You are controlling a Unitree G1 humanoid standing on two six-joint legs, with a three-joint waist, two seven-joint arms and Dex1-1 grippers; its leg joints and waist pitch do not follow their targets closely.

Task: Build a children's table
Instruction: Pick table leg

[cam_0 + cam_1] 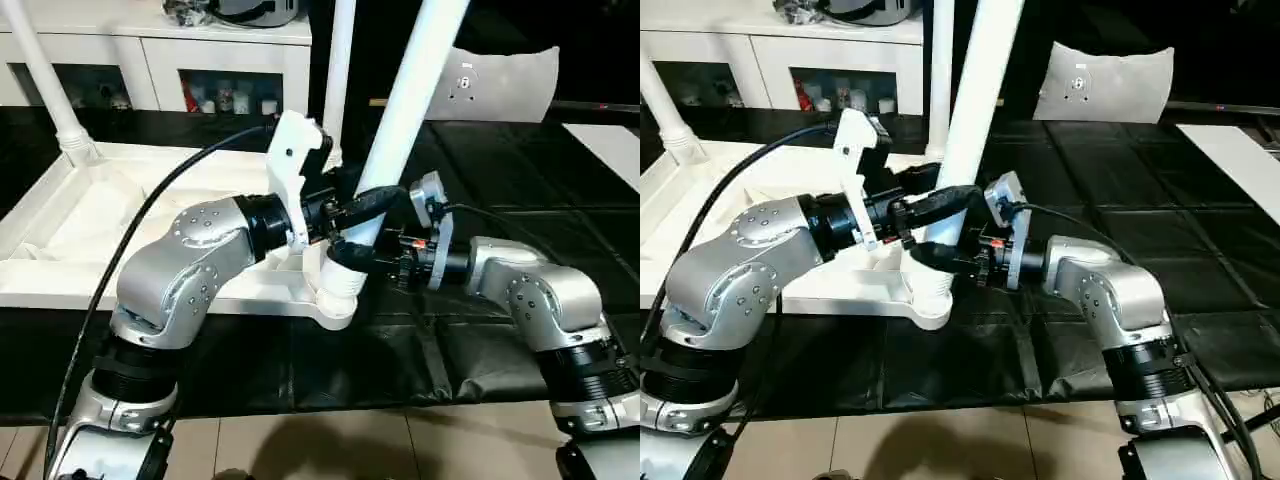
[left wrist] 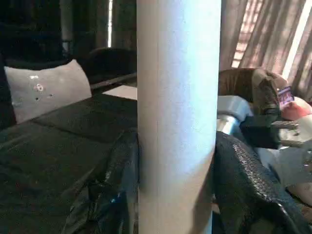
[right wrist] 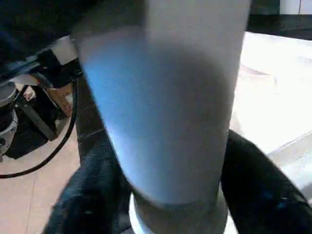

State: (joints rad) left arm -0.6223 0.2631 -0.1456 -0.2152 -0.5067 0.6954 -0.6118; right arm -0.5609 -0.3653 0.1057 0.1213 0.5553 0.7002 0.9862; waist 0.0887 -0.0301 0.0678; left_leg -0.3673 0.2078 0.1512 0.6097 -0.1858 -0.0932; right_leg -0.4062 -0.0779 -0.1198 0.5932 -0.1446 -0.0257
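The children's table lies upside down, its white ribbed top (image 1: pixel 60 270) on a black mat. One long white leg (image 1: pixel 410 90) stands tilted in the near right corner socket (image 1: pixel 340 290). My left gripper (image 1: pixel 365 205) is shut on this leg a little above the socket; its black fingers (image 2: pixel 243 185) press both sides of the tube. My right gripper (image 1: pixel 350 255) comes from the right and is closed around the same leg just below, right over the socket, fingers (image 3: pixel 258 185) against the tube. Two other legs stand upright in the far left corner (image 1: pixel 45 80) and the far right corner (image 1: pixel 338 70).
White cabinets with glass doors (image 1: pixel 230 70) line the back. A grey-white panel with small holes (image 1: pixel 500 85) leans at the back right. The black mat (image 1: pixel 520 200) stretches to the right, with a white board (image 1: pixel 610 150) at its edge. Tiled floor runs along the near side.
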